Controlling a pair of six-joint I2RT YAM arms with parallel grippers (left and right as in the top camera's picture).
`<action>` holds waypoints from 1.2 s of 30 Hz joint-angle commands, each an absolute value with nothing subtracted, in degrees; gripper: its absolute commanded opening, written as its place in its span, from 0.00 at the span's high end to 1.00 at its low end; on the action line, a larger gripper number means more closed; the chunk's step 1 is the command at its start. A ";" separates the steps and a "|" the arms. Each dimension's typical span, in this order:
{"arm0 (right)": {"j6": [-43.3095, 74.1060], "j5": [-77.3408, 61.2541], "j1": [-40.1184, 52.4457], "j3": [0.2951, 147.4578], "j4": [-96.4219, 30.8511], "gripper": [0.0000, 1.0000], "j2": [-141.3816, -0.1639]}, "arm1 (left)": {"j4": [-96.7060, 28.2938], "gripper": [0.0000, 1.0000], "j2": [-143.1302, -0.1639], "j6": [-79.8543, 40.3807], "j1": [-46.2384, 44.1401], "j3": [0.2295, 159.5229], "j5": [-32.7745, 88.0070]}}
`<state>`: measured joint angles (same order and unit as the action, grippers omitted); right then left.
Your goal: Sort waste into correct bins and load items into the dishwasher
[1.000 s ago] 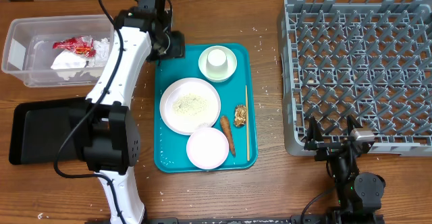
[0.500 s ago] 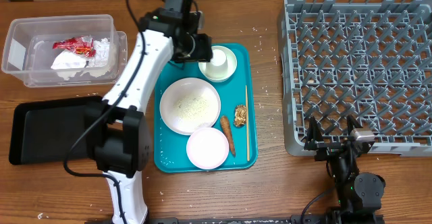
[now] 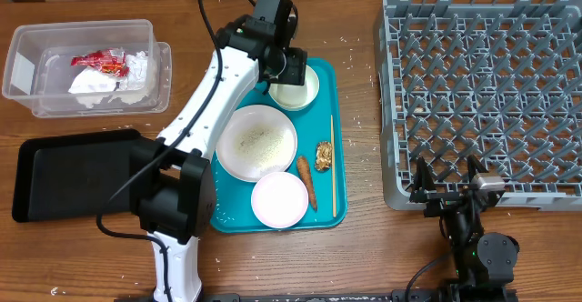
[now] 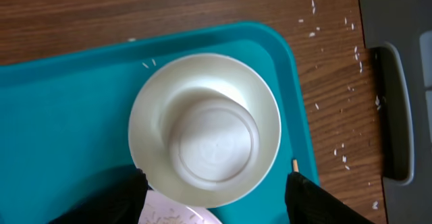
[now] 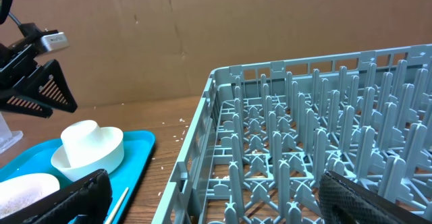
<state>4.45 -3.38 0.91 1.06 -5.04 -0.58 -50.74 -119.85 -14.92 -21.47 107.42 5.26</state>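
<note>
Two grippers, both spread. Leftmost, the tub (image 3: 27, 65) holds the napkin (image 3: 91, 85) and wrapper (image 3: 102, 62). The left gripper (image 3: 289, 68) hangs open over the cup (image 4: 213, 142) in its bowl (image 4: 152, 109), gripping nothing. The right gripper (image 3: 446, 188) gapes empty at the rack's (image 3: 482, 29) near edge.

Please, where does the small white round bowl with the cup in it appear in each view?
Overhead: the small white round bowl sits in the top right corner of the teal plastic tray.
Left wrist: the bowl fills the picture's centre.
Right wrist: the bowl is at the lower left.
Shared landmark: the teal plastic tray under it.
</note>
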 commanded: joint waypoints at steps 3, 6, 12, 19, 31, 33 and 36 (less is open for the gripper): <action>4.45 -2.61 1.28 0.47 -4.64 0.00 -0.16 | -48.60 0.28 -120.16 -16.78 -22.00 108.12 2.76; 4.45 -2.61 1.28 0.47 -4.64 0.00 -0.16 | -47.37 0.19 -120.97 -16.78 -22.31 108.09 2.76; 4.45 -2.61 1.28 0.47 -4.64 0.00 -0.16 | -46.09 0.18 -122.02 -16.78 -22.55 108.09 2.76; 4.45 -2.61 1.28 0.47 -4.64 0.00 -0.16 | -51.31 0.18 -122.04 -16.88 -22.55 108.16 3.20; 4.45 -2.61 1.28 0.47 -4.64 0.00 -0.16 | -66.26 0.22 -116.97 -18.39 -22.55 108.92 5.80; 4.45 -2.61 1.28 0.47 -4.64 0.00 -0.16 | -67.70 0.22 -115.20 -18.24 -22.59 108.92 5.85; 4.45 -2.61 1.28 0.47 -4.64 0.00 -0.16 | -69.80 0.23 -113.47 -18.24 -22.59 108.92 6.20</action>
<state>4.47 -3.36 0.89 1.06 -5.04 -0.58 -68.71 -118.19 -17.72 -21.80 107.44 4.93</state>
